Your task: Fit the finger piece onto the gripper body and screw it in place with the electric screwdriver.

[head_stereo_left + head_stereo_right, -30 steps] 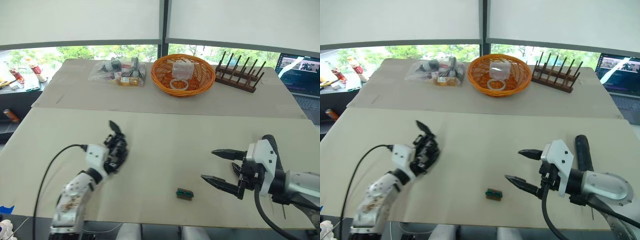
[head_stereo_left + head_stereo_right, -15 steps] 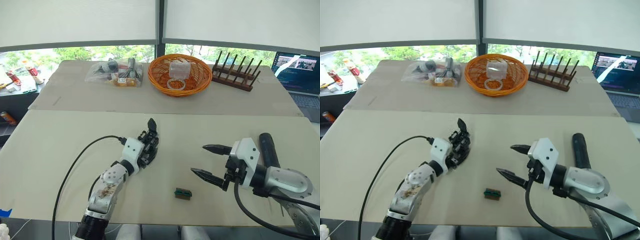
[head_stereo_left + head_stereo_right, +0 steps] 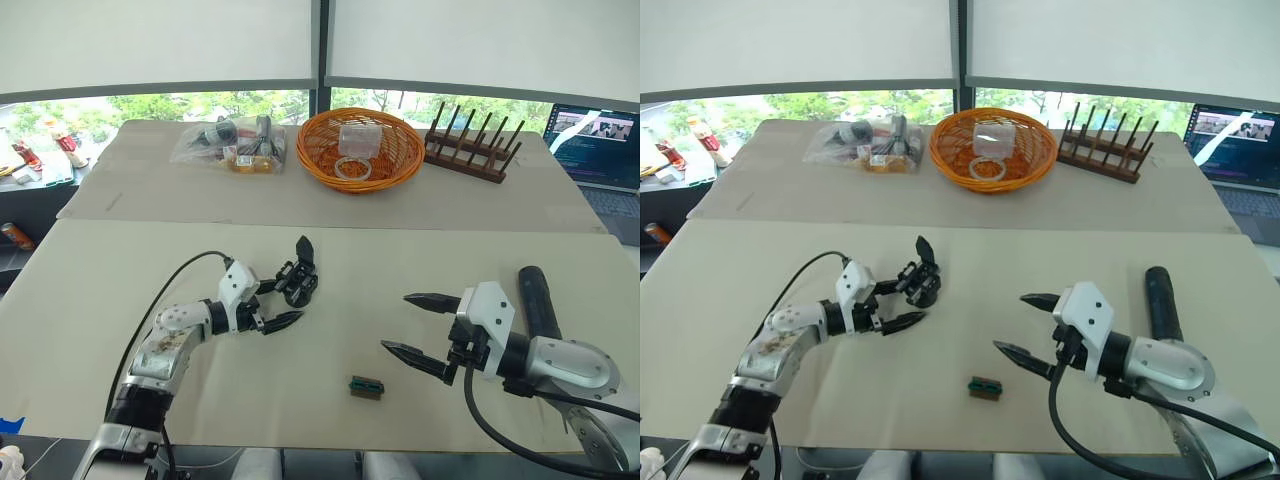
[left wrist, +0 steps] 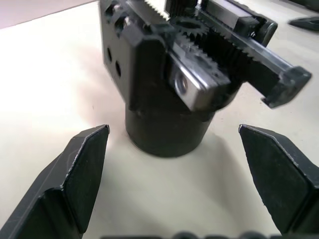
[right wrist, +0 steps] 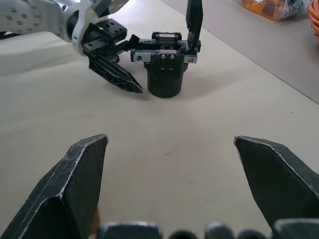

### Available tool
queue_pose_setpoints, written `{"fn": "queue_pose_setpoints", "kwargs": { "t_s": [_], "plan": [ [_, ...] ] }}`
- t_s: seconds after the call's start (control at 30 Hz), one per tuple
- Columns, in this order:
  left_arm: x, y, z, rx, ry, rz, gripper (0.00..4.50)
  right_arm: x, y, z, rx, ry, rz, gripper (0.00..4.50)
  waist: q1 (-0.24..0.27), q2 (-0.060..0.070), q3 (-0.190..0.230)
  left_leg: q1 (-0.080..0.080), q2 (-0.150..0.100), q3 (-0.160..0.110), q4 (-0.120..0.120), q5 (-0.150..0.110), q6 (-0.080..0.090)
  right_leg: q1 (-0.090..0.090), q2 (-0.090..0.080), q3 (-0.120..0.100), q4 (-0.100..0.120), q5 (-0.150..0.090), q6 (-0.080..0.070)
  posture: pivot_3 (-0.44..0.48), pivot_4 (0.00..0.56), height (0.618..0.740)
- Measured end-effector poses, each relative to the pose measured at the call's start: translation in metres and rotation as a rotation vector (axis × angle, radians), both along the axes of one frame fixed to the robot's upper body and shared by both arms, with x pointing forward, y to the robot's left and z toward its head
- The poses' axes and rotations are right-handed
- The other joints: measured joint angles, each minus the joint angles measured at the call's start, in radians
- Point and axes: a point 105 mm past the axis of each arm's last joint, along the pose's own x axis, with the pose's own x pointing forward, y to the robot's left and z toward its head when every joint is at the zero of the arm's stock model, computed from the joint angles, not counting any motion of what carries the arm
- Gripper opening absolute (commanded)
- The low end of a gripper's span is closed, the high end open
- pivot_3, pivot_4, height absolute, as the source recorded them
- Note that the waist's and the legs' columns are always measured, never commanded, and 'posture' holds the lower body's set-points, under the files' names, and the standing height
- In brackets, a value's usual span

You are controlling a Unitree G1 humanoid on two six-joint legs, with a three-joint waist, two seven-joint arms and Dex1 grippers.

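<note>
Left eye view: one gripper body [image 3: 299, 282], one electric screwdriver [image 3: 539, 300], two tools [image 3: 273, 305] [image 3: 418, 328] both spread wide.

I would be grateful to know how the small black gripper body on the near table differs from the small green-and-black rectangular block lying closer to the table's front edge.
The small black gripper body stands upright on a round base with one pointed finger sticking up; the small green-and-black rectangular block lies flat and low. The gripper body is all black and bulkier; the block is smaller, with green on it. The open left gripper flanks the gripper body; the block lies apart from both grippers. Both rest on the same beige table.
</note>
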Motion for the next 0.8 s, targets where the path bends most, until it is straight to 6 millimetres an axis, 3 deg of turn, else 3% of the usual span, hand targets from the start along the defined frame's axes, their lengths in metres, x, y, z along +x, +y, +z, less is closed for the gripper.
{"fn": "queue_pose_setpoints", "kwargs": {
  "t_s": [0.23,0.33,0.4,0.63,0.8],
  "plan": [
    [0.016,-0.010,0.001,0.052,-0.068,-0.106,4.41,0.000,0.001,-0.001,-0.013,-0.005,0.000,4.50,0.000,0.000,0.000,-0.001,0.000,0.000,0.002,0.000,0.000,0.000,0.000,0.000,0.001,0.000,0.000,0.000,0.150,0.740],
    [0.025,-0.013,0.005,0.033,-0.074,-0.116,3.58,-0.003,0.002,-0.002,-0.014,-0.003,0.000,4.50,0.001,0.000,0.000,-0.001,0.000,-0.001,0.003,0.000,0.001,0.000,0.000,0.000,0.001,0.000,0.000,0.000,0.150,0.740],
    [0.025,-0.013,0.006,0.018,-0.067,-0.137,2.60,-0.004,0.003,-0.003,-0.015,-0.001,0.001,4.50,-0.002,0.000,0.000,-0.001,0.000,-0.001,0.003,0.000,0.001,0.000,0.000,0.000,0.001,0.000,0.000,0.000,0.150,0.740],
    [0.011,-0.019,0.004,-0.014,-0.033,-0.175,2.55,-0.005,-0.001,-0.003,-0.020,-0.002,-0.020,4.50,-0.006,0.000,0.000,-0.002,0.000,-0.001,0.004,0.000,0.001,0.000,0.000,0.000,0.001,0.000,0.000,0.000,0.150,0.740],
    [-0.002,-0.056,0.013,-0.100,-0.013,-0.092,2.55,-0.010,-0.009,-0.005,-0.034,0.006,-0.057,4.50,0.010,0.000,0.000,-0.003,0.000,-0.002,0.007,-0.001,0.002,0.000,0.000,-0.001,0.002,0.000,0.000,0.000,0.150,0.740]
  ]
}}
